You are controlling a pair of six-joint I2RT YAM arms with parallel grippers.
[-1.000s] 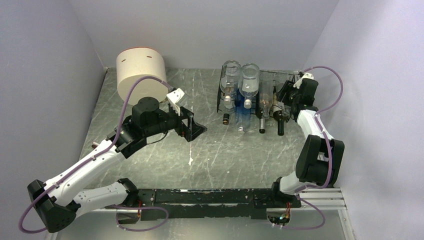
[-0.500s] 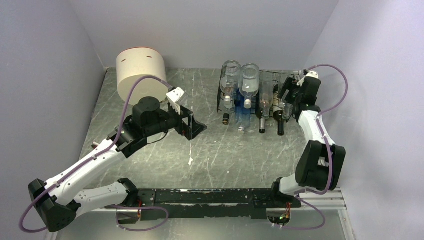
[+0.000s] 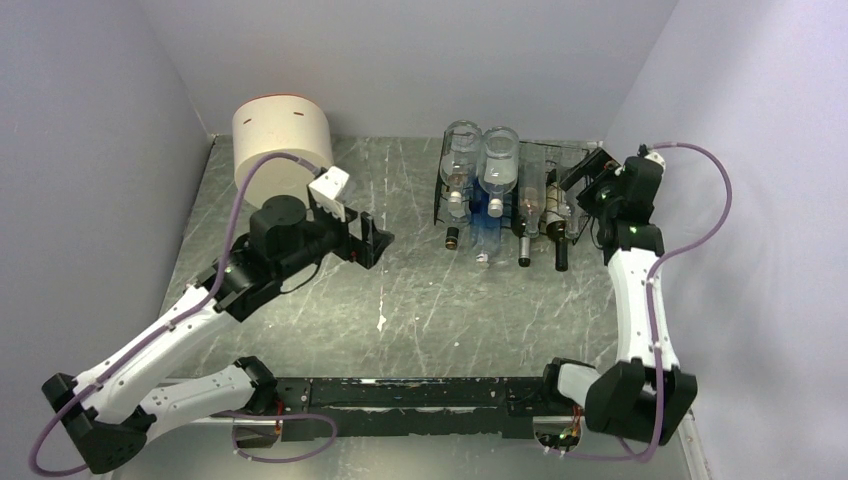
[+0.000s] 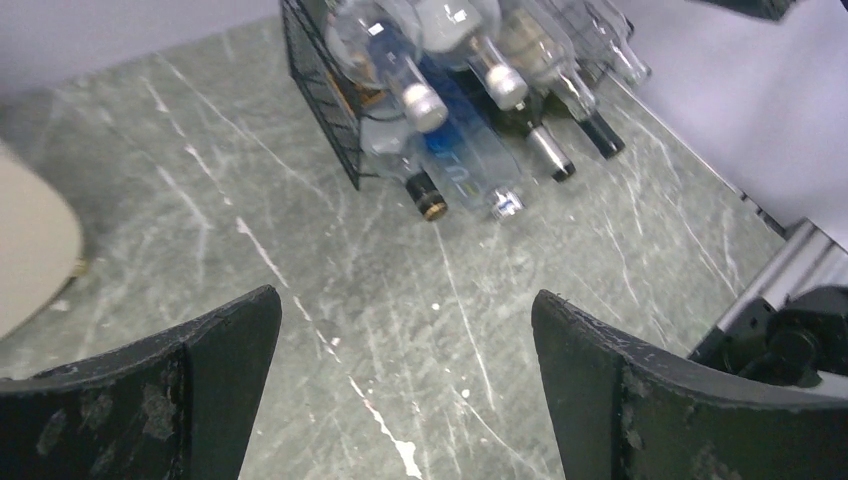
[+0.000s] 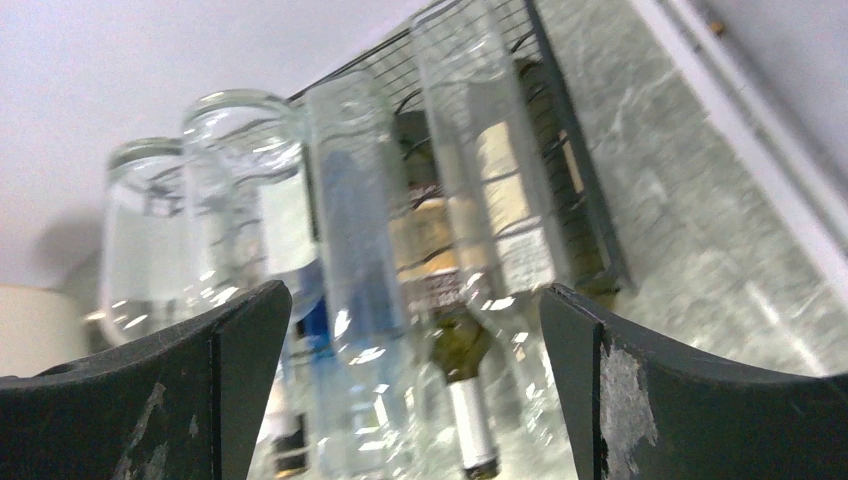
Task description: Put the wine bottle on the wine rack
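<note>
The clear wine bottle (image 5: 488, 170) lies on the wine rack (image 4: 318, 92) at its right end, above a dark bottle (image 5: 462, 350), among other bottles (image 3: 497, 165). Just beside it the right gripper (image 3: 590, 182) stands wide and empty. The left gripper (image 4: 405, 300), also wide and empty, hovers over the table (image 3: 470, 300) near a cream tub (image 3: 282, 140).

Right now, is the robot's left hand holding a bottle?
No, the left gripper is open with only bare table between its fingers; the bottles lie in the wine rack.
</note>
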